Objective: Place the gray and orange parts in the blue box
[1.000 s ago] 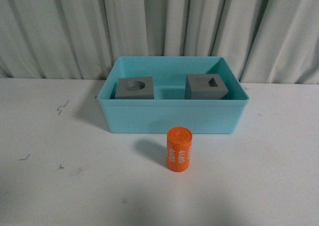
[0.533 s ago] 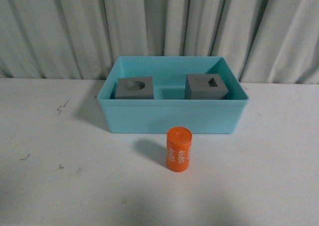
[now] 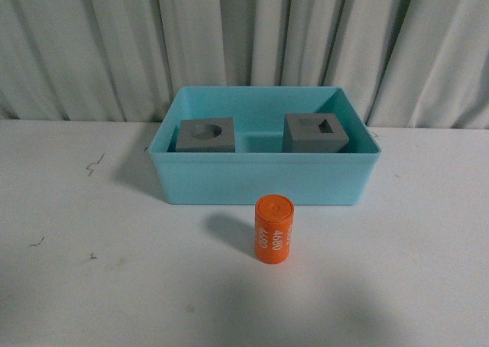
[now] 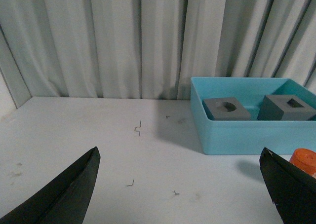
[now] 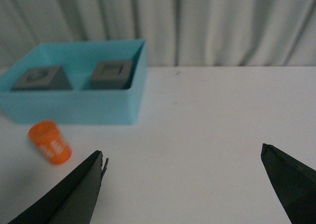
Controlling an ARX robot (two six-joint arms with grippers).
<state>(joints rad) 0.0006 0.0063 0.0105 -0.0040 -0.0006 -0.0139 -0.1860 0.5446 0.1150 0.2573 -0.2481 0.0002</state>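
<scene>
The white table point(image 3: 76, 286) is wide and flat, so a part that tips over could roll far away. The blue box point(image 3: 260, 180) sits at the back of the table in the middle. It looks light, so an arm coming in low could bump its front wall and push it back. The left gripper point(image 4: 178, 152) and the right gripper point(image 5: 182, 151) both have their fingers spread wide and hold nothing. If one comes in crooked, a finger could hit first. The gray cube with the round hole point(image 3: 206, 135) and the gray cube with the four-cornered hole point(image 3: 315, 133) sit inside the box, apart from each other. A part dropped right on top of one could bounce. The orange cylinder point(image 3: 273, 229) stands up on the table just in front of the box. I think it is the last part to go in. It is small and round, so a poke could knock it over, and a weak squeeze could let it slip.
</scene>
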